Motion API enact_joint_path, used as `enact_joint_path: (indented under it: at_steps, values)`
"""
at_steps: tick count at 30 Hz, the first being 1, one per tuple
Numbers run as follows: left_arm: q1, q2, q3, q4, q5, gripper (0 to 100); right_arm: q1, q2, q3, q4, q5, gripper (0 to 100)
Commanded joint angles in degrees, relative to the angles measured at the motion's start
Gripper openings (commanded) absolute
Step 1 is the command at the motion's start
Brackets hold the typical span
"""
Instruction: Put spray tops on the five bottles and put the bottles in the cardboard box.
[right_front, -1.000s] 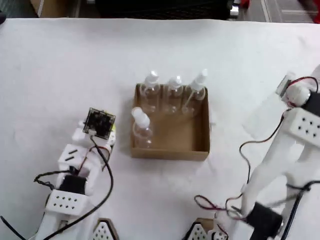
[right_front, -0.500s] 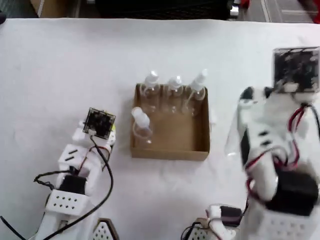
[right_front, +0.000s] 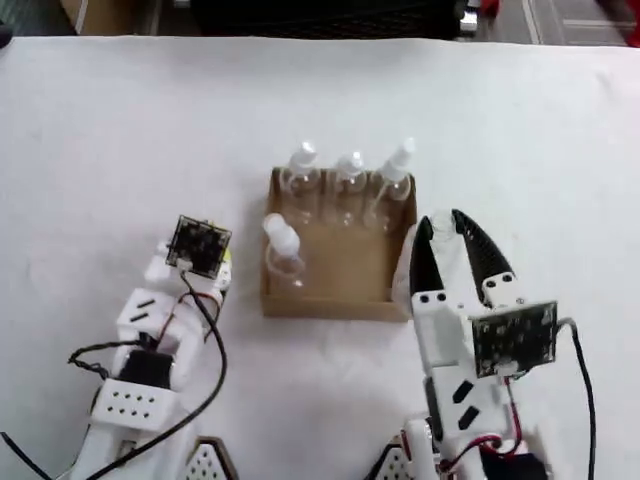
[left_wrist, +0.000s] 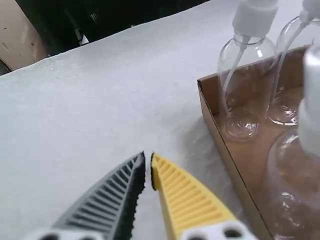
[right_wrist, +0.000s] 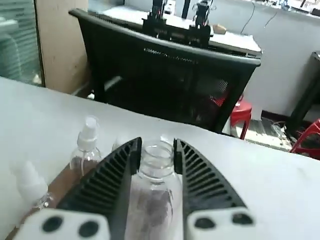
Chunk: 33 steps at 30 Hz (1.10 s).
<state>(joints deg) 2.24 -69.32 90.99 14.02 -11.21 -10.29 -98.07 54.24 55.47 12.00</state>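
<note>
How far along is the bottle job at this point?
Done: four topped bottles stand in the box. In hand: the right gripper grips the fifth bottle near the box, its neck bare. Left: top it and box it.

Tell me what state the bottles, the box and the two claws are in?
Brown cardboard box: open-topped, four bottles inside.
Four clear plastic bottles: upright, white spray tops on.
Fifth clear bottle: no top, neck open.
Black right gripper: shut on fifth bottle.
Grey-and-yellow left gripper: shut, empty.
</note>
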Motion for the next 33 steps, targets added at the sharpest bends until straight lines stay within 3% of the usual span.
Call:
enact_joint_path:
  at_steps: [1, 7, 15, 20, 33]
  values:
    - [0.7, -0.7, -3.2, 0.0, -0.7, 3, -0.1, -4.9, 13.5, -12.9, -3.8, 1.6]
    - [0.3, -0.7, -3.1, 0.0, -0.7, 3, -0.5, -2.3, 27.0, -32.6, -5.2, 1.6]
    - [0.3, -0.7, -3.1, 0.0, -0.7, 3, -3.3, -2.3, 40.4, -47.0, -4.7, 1.9]
    - [0.3, -0.7, -3.2, 0.0, -0.7, 3, -9.0, -1.6, 42.8, -47.1, 2.5, 1.7]
    - [0.3, -0.7, -3.0, 0.0, -0.7, 3, -6.9, 5.3, 42.9, -47.3, 2.8, 1.7]
